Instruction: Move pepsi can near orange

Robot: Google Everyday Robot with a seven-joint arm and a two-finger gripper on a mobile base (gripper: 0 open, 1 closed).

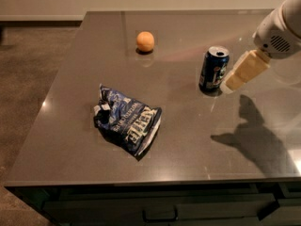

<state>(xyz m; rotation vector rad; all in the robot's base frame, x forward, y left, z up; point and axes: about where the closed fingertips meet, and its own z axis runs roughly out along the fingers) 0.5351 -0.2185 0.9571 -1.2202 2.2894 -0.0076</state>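
The pepsi can [214, 68] stands upright on the dark grey table [188, 126], right of centre. The orange [145, 41] lies farther back, to the can's left, a good gap away. My gripper [231, 84] reaches in from the upper right on a white arm [277, 32]. Its cream-coloured end is just to the right of the can, close to its side and well above the table top. I cannot see contact between them.
A crumpled blue-and-white chip bag [127, 119] lies at the front left of the table. The arm's shadow [254, 135] falls on the table at the front right. The table's left edge drops to a brown floor [28, 79].
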